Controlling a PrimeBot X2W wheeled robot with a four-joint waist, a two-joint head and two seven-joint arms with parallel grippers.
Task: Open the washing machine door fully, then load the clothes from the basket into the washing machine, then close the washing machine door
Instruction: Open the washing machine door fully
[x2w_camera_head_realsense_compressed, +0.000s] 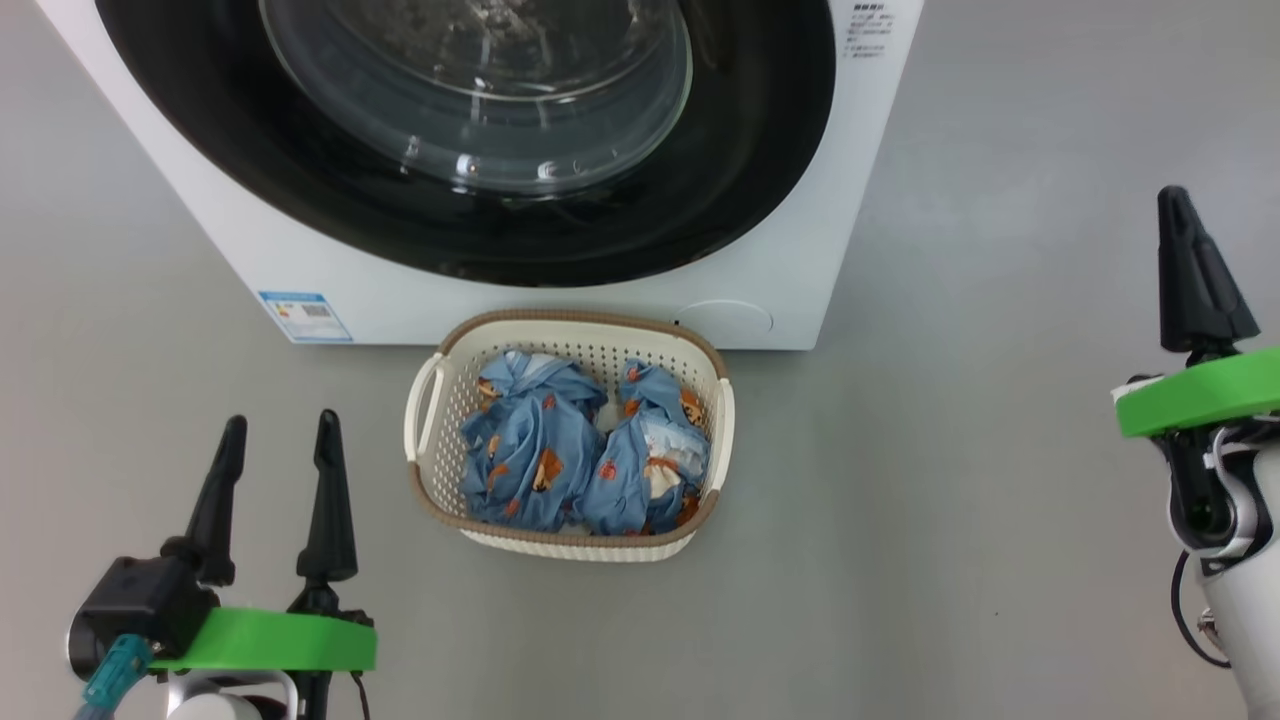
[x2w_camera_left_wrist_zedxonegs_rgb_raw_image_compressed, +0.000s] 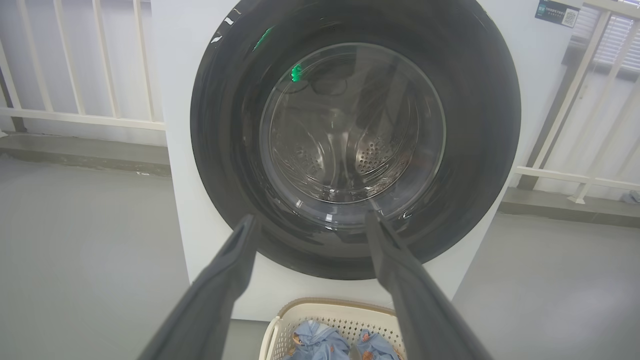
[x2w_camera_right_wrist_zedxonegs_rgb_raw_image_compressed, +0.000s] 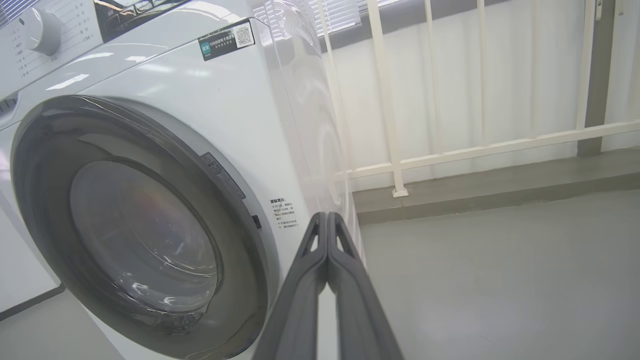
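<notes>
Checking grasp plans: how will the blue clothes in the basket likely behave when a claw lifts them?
The clothes look crumpled and soft, so probably floppy and draping. The two bundles touch, so one may drag the other.

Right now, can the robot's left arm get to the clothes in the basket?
Probably yes. The left gripper is open, only bare floor lies between it and the basket, and the clothes sit uncovered inside.

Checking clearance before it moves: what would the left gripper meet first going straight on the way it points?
Probably the closed washing machine door, near the lower edge of its glass bowl. The open left gripper frames that spot, though depth is unclear.
</notes>
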